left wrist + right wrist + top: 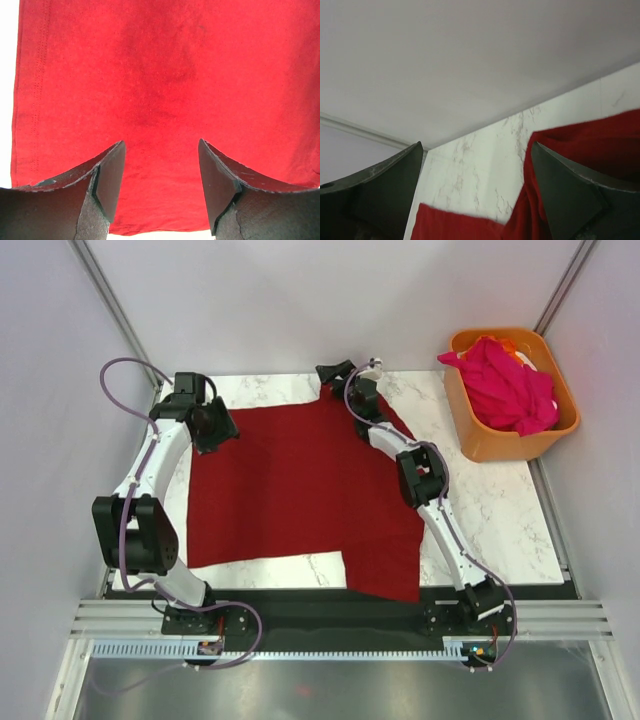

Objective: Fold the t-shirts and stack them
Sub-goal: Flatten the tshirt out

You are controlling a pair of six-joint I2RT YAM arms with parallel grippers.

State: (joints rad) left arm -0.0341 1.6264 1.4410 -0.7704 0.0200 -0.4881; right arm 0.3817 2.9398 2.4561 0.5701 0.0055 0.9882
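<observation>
Lying flat on the table [500,510], the red shirt [290,490] stretches between both spread, empty pincers, left [212,430] over its far-left edge, right [340,375] at its far collar.

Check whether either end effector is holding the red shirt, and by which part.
Nothing is held. Left end effector hangs open above the red t-shirt; right end effector is open at its far edge.
</observation>
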